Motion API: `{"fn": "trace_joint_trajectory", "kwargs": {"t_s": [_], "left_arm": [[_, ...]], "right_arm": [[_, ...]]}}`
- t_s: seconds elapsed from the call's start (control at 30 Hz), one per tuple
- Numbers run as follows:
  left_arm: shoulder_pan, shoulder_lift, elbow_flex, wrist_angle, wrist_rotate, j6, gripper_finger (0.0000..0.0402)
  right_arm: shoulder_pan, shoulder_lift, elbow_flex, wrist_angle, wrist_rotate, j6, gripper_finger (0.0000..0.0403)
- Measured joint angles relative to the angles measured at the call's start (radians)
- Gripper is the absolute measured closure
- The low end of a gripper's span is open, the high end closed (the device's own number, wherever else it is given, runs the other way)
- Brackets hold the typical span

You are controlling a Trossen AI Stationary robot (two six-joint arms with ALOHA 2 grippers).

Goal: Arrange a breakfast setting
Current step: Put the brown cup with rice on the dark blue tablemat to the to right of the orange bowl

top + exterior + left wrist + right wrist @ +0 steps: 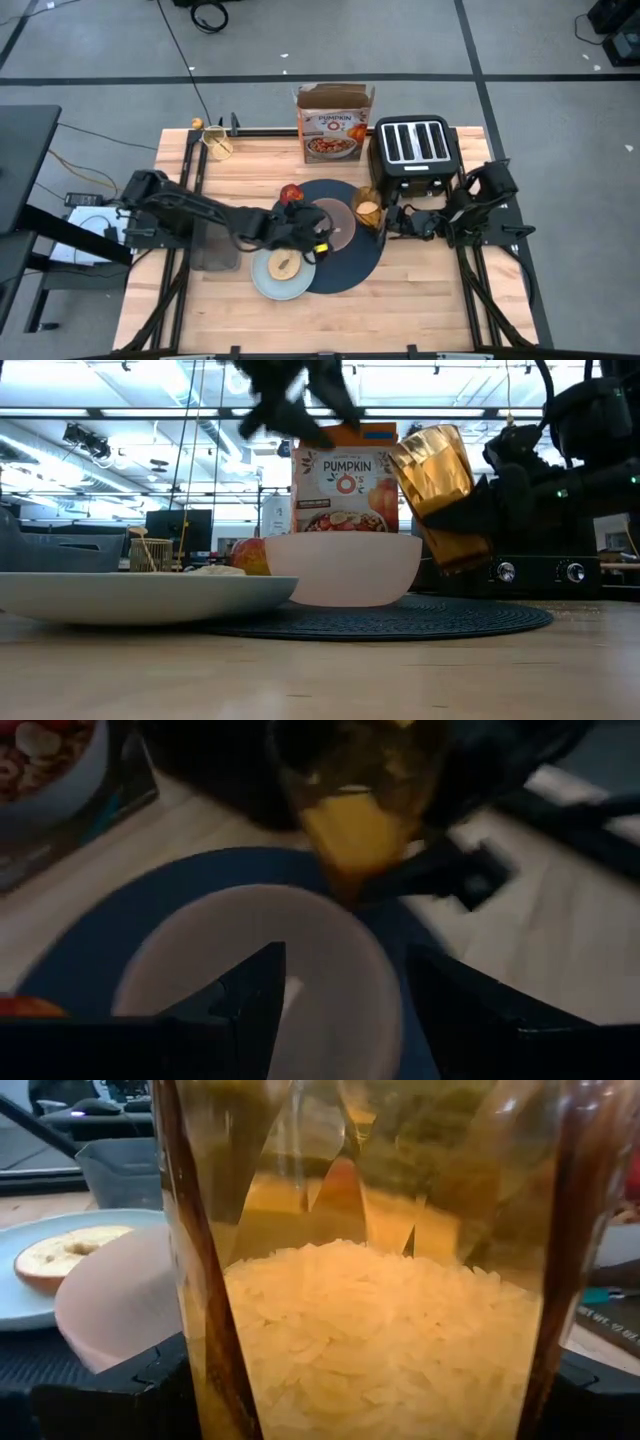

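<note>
A pinkish bowl (pixel 337 226) stands on the round dark-blue placemat (pixel 352 270). A pale-blue plate (pixel 268 280) with a bagel-like bread (pixel 284 264) lies at the mat's near left edge. A red apple (pixel 291 192) sits at the mat's far left. My right gripper (pixel 388 216) is shut on the amber glass (pixel 437 485), which holds pale grains (pixel 380 1340), beside the bowl (pixel 345 568). My left gripper (pixel 345 1005) is open and empty above the bowl (pixel 200 970). I do not see the gold spoon. My right gripper pinches the amber glass between its two fingers, one on each side wall (pixel 205 1380) in the lower half. The fingers come level from the table's right side. The glass is lifted clear of the mat and tilted, its rim (pixel 425 435) leaning toward the bowl.
A black toaster (pixel 415 150) stands at the far right behind my right gripper. An orange-and-white cereal box (pixel 335 125) stands at the far middle. A small cup with sticks (pixel 216 142) is at the far left. A grey tray (pixel 213 252) lies left of the plate.
</note>
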Motion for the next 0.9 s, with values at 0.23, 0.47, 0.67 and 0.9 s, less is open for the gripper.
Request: {"fn": "trace_joint_trajectory", "kwargs": {"t_s": [0.23,0.47,0.67,0.9], "left_arm": [[0.127,0.062,-0.064,0.135,0.153,0.223,0.0189],[0.194,0.128,-0.063,0.286,0.25,0.449,0.0189],[0.252,0.126,-0.062,0.339,0.449,0.519,0.0188],[0.303,0.126,-0.063,0.354,0.591,0.568,0.0139]], "right_arm": [[0.005,0.04,-0.007,0.05,-0.082,-0.009,0.0059],[-0.011,-0.007,-0.07,0.05,-0.123,-0.034,0.0059],[-0.048,-0.009,-0.088,0.047,-0.26,-0.125,0.0059],[-0.104,-0.02,-0.103,0.048,-0.363,-0.142,0.0059]]}}
